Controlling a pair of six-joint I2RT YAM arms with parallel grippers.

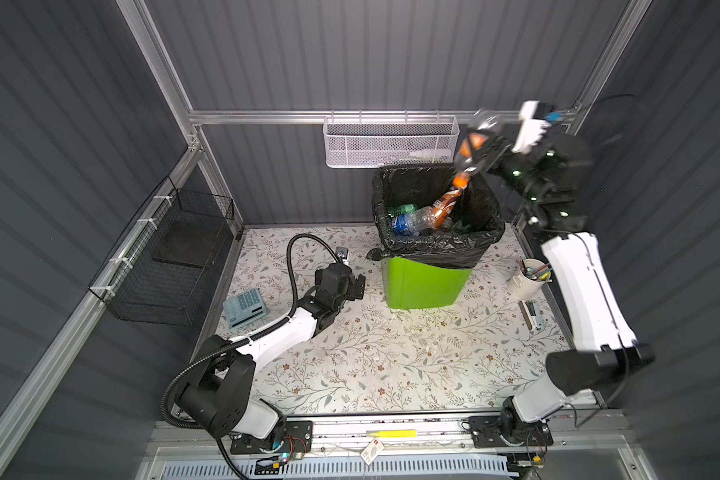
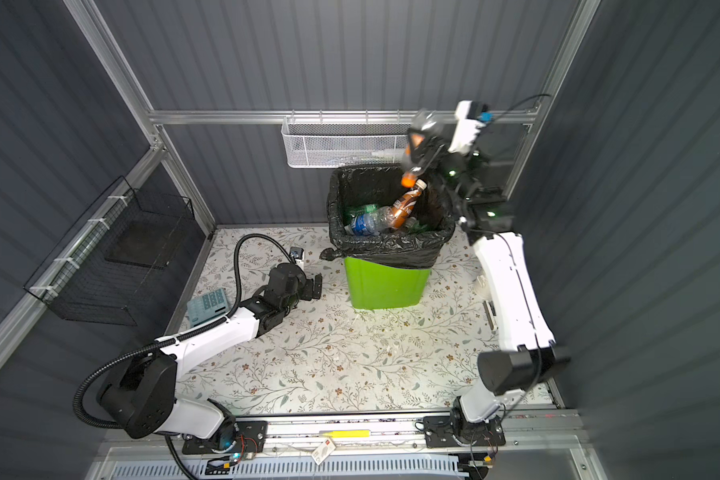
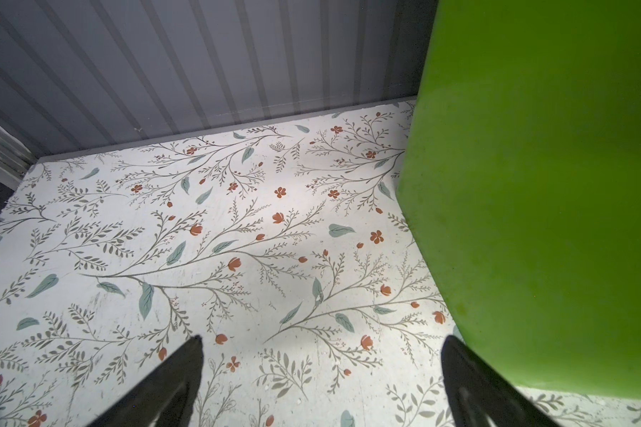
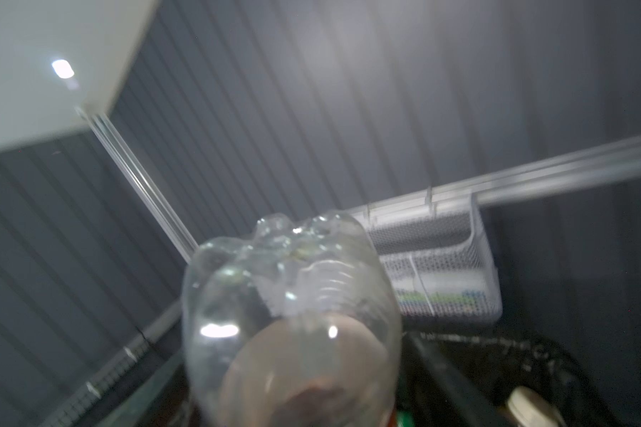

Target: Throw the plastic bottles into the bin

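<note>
While left end effector (image 3: 322,344) gapes, right end effector (image 1: 481,153) blurred above bin (image 1: 427,284), grip unclear

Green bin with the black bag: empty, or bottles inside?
Not empty. In both top views the tall green plastic bin holds a brown plastic bottle, a clear blue-labelled bottle and a green bottle.

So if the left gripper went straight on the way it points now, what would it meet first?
Likely the floral tabletop, since the open left gripper seems tilted downward; the bin stands just beside one finger and might be brushed. Depth is unclear.
</note>
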